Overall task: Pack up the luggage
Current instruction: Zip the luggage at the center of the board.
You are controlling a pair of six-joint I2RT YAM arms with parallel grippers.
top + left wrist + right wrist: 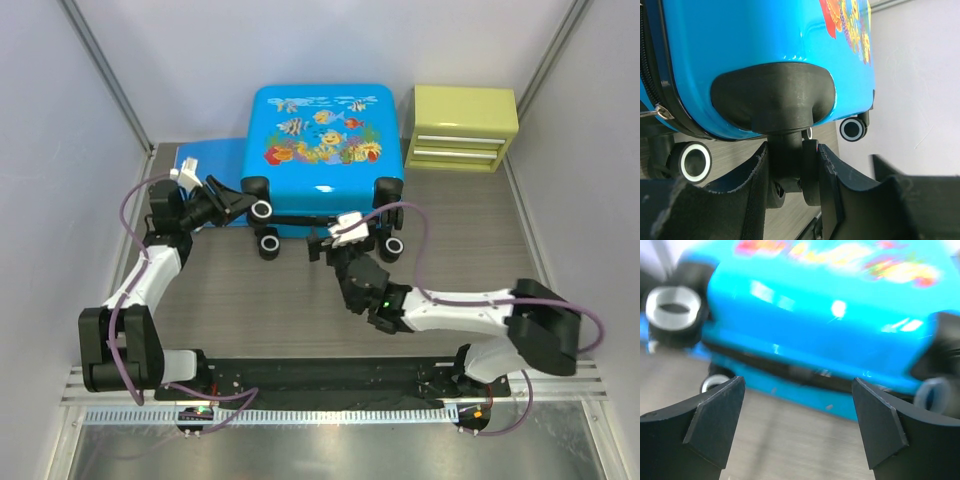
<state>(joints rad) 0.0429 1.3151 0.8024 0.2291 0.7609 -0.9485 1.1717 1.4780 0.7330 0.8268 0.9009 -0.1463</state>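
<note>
Top external, drawer box [465, 127] beside luggage [325, 150], blue folder [215, 158] opposite side

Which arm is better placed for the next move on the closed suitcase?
Right, probably. The right gripper is open and empty, facing the suitcase at its seam. The left gripper is busy, clamped on a corner wheel.

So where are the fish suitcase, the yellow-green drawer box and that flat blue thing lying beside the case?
suitcase [325, 140]: overhead view, on its fish-printed top shell.
drawer box [465, 105]: overhead view, on its top face.
flat blue thing [215, 160]: overhead view, on its bare middle.
</note>
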